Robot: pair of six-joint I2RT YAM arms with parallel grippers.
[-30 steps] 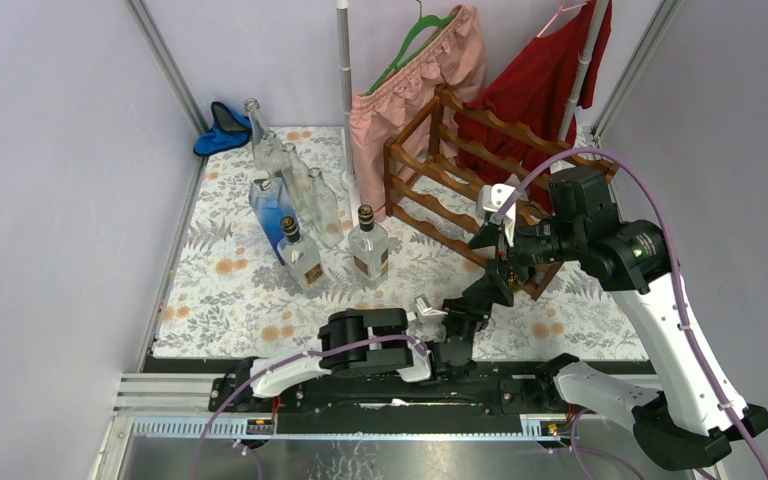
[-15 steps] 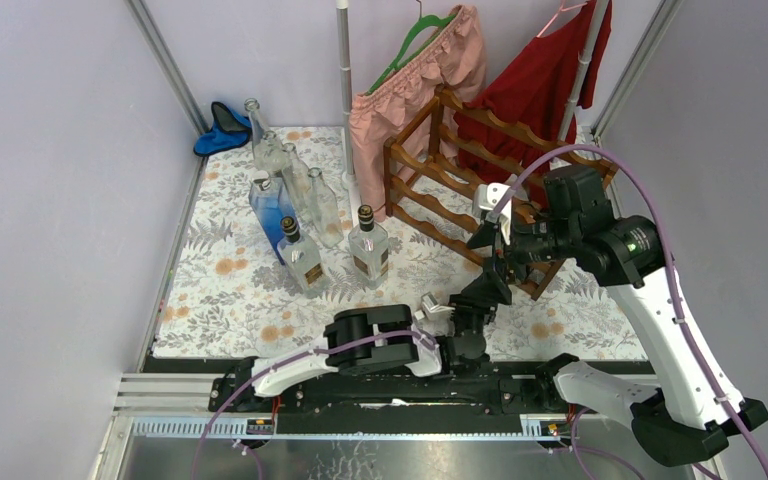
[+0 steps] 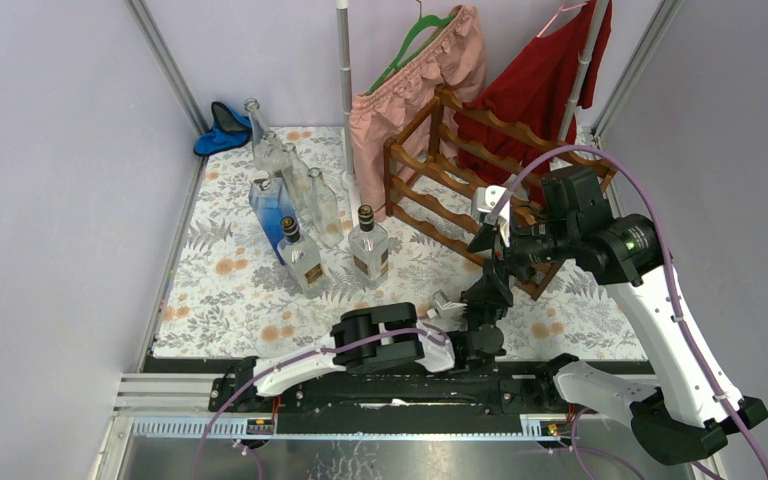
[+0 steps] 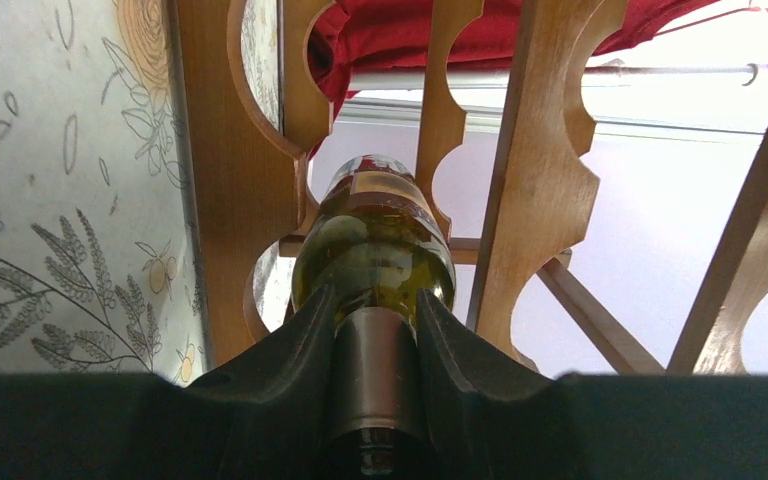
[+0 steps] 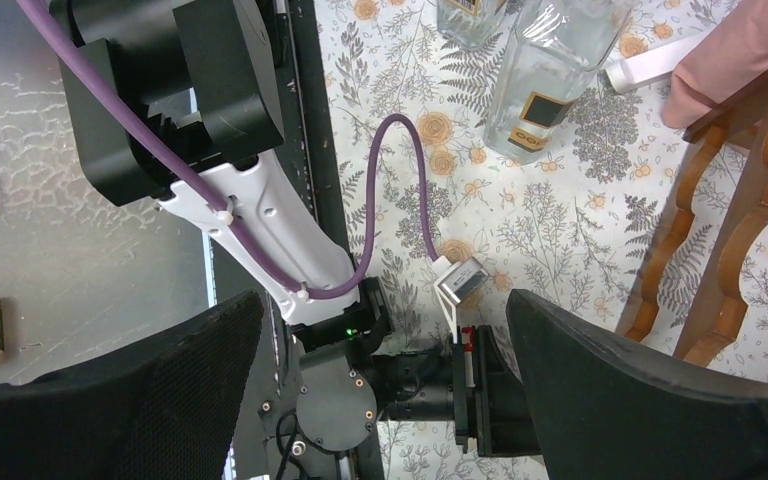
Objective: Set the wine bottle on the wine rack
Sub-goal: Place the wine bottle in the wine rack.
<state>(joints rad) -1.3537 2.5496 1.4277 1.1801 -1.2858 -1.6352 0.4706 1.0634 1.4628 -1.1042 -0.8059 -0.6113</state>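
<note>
Left wrist: green-glass, dark-necked wine bottle

Left end effector is clamped on the neck of the wine bottle. The green bottle body points into the wine rack, touching a scalloped rail. Floral tabletop lies left of the rack. Red cloth shows beyond the rack.

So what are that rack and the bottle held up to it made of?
The rack looks like wood, stained reddish-brown with a smooth satin finish: faint grain shows on its scalloped rails. The bottle seems to be greenish glass: it is glossy, and light glows through its shoulder.
</note>
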